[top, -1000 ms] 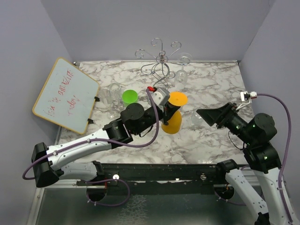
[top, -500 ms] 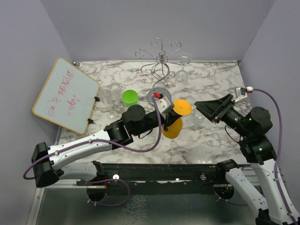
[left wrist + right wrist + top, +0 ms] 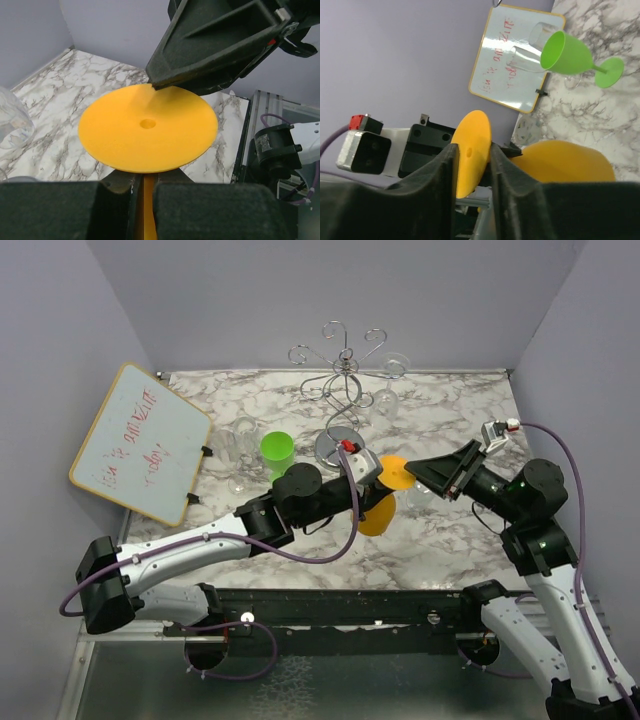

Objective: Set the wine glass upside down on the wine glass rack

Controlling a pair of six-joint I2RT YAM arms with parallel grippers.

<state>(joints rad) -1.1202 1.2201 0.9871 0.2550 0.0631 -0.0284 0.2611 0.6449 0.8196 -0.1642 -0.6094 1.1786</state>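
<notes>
The orange wine glass [image 3: 372, 515] hangs upside down, its round foot [image 3: 397, 473] uppermost. My left gripper [image 3: 368, 485] is shut on its stem [image 3: 144, 200], just under the foot [image 3: 147, 127]. My right gripper [image 3: 415, 472] is open, with one finger on each side of the foot's rim [image 3: 472, 150]; one fingertip [image 3: 156, 84] rests at the far edge. The orange bowl [image 3: 565, 162] shows beyond the fingers. The wine glass rack [image 3: 342, 370], silver wire with scroll arms, stands at the back centre on its round base [image 3: 340, 445].
A green wine glass [image 3: 277, 450] and clear glasses [image 3: 240, 445] stand left of the rack base. A clear glass [image 3: 392, 380] hangs on the rack's right arm. A whiteboard [image 3: 140, 440] leans at the left. Walls enclose three sides.
My left gripper carried the orange glass right and nearer. My right gripper swung left and its fingers now straddle the glass's foot.
</notes>
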